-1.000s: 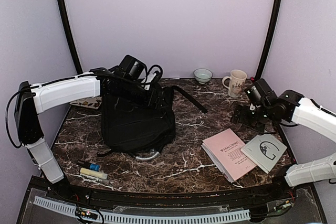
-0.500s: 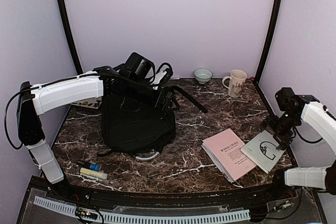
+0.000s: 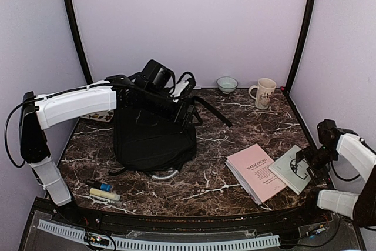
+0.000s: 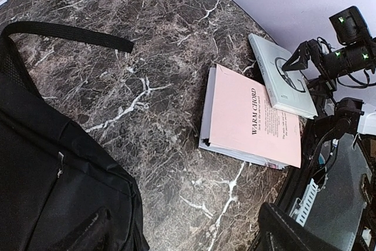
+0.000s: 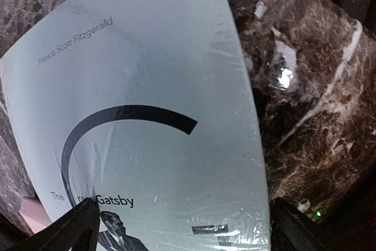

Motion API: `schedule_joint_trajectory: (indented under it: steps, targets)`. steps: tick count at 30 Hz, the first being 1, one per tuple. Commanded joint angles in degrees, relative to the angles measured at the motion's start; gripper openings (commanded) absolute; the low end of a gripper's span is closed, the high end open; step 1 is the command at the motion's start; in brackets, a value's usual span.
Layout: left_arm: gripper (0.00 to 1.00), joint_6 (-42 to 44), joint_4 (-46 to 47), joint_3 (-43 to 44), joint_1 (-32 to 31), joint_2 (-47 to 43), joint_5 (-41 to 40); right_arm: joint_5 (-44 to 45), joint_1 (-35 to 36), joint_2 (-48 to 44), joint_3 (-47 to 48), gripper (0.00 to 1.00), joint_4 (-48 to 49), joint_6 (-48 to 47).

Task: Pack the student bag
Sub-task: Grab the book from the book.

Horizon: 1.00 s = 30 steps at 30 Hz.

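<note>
The student bag (image 3: pixel 151 140) lies left of centre, black, its strap (image 3: pixel 211 110) trailing right and its grey handle (image 3: pixel 165 174) at the near edge. My left gripper (image 3: pixel 183 109) hovers at the bag's far right corner. In the left wrist view this gripper (image 4: pixel 188 240) is open, one finger over the student bag (image 4: pixel 47 192), the other finger (image 4: pixel 294 233) over bare marble. My right gripper (image 3: pixel 307 161) sits low over a pale grey Gatsby book (image 3: pixel 292 170). In the right wrist view this gripper (image 5: pixel 185 234) is open, one finger over the book (image 5: pixel 153 145), the other just past its edge.
A pink book (image 3: pixel 254 171) lies beside the grey one, touching it. A mug (image 3: pixel 264 93) and a small bowl (image 3: pixel 227 84) stand at the back edge. Pens (image 3: pixel 103 190) lie at the front left. The table's right edge is close under the right arm.
The right arm swung from near the mug to the front right and came down over the grey book, its jaws opening a little wider. The left gripper barely shifted.
</note>
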Motion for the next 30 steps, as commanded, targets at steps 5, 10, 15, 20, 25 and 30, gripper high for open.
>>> schedule_joint_trajectory:
  steps: [5,10,15,20,25,30]
  targets:
    - [0.87,2.7,-0.4,2.9,-0.2,1.1,1.2,-7.4,-0.1,-7.6,-9.3,1.0,10.6,5.1]
    - [0.86,4.0,-2.2,5.9,-0.2,2.6,1.3,-11.4,-0.1,-16.8,-16.4,1.0,17.9,7.4]
    - [0.86,4.7,-3.4,7.5,-0.2,3.4,1.9,-13.2,-0.2,-28.8,-21.3,0.89,20.8,10.3]
    - [0.86,5.4,-3.8,8.0,-0.2,3.5,2.2,-13.4,-0.2,-41.4,-22.8,0.56,19.9,13.8]
    - [0.86,5.2,-3.8,8.9,-0.2,3.5,2.5,-13.1,-0.2,-50.9,-23.5,0.22,19.8,17.7]
    - [0.86,5.5,-5.1,10.3,-0.2,3.5,0.3,-13.4,-0.2,-52.0,-21.9,0.02,22.5,17.6]
